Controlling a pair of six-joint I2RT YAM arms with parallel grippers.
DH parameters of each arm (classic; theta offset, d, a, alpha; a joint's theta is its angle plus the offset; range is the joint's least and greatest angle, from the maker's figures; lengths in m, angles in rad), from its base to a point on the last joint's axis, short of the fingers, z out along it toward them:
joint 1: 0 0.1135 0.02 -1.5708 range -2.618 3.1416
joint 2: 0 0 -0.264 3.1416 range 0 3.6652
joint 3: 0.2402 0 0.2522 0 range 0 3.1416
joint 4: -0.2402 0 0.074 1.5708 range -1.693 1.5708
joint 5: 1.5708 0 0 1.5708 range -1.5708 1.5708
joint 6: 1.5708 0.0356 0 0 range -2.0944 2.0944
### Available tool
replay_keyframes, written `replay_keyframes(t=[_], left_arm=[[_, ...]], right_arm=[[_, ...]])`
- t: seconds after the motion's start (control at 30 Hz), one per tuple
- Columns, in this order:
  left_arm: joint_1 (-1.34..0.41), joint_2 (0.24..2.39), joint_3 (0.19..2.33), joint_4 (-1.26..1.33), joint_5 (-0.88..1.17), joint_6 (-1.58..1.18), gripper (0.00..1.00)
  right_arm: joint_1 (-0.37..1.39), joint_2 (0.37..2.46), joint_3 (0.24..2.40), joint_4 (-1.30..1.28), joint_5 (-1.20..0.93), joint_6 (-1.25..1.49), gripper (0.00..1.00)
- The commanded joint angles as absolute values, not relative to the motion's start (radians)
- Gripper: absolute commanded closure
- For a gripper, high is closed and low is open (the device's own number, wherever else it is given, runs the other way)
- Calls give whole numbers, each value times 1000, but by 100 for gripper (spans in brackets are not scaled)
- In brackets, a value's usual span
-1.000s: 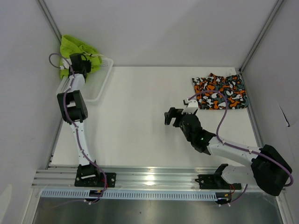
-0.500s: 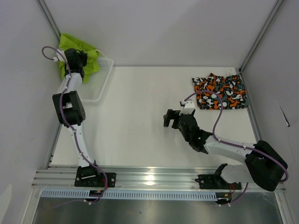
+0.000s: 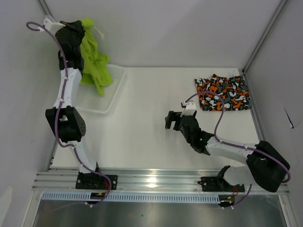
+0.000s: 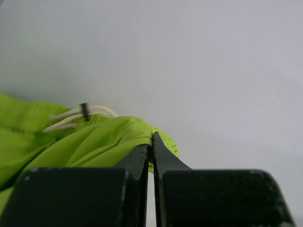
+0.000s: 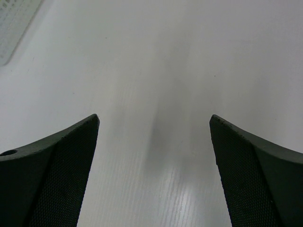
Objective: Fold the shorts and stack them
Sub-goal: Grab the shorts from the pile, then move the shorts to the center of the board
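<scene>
The left gripper (image 4: 152,144) pinches the green shorts (image 3: 92,61) high so they hang clear of the basket (image 3: 113,94); the right gripper (image 3: 170,120) hovers agape.

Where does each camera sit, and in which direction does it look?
Top external: above and behind the arms, looking down on the table; both arms show, bases at the bottom.
Left wrist: on the raised left arm, looking along the shut left pincer at the lime green shorts it grips.
Right wrist: on the right arm, looking down past the open right pincer at the table and a corner of the white basket.
Shared: top external and left wrist both show the lime green shorts.
</scene>
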State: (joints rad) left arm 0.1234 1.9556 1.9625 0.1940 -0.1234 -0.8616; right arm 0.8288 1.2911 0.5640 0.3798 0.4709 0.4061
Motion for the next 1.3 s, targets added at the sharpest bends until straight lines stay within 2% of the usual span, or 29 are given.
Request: replay_keyframes(t=[0.0, 0.43, 0.67, 0.93, 1.03, 1.07, 1.2, 1.27], left_arm=[[51, 1792, 1999, 328, -204, -646, 100], [-247, 1456, 1867, 449, -233, -420, 100], [-390, 1320, 1777, 476, -230, -448, 100], [-534, 1287, 1652, 460, -218, -549, 100], [-587, 1258, 1537, 478, -221, -624, 100], [-639, 1247, 1416, 500, -232, -629, 100], [-828, 1215, 1225, 609, -368, -530, 100], [-898, 1229, 1195, 637, -380, -522, 100]], right_arm=[[834, 1299, 611, 417, 480, 393, 1], [836, 1275, 600, 405, 540, 400, 1], [834, 1201, 574, 376, 690, 442, 0], [813, 1144, 545, 339, 793, 494, 1], [801, 1124, 535, 334, 805, 511, 0], [799, 1121, 531, 336, 814, 512, 1], [788, 1106, 522, 324, 839, 548, 0], [787, 1100, 512, 319, 857, 560, 1]])
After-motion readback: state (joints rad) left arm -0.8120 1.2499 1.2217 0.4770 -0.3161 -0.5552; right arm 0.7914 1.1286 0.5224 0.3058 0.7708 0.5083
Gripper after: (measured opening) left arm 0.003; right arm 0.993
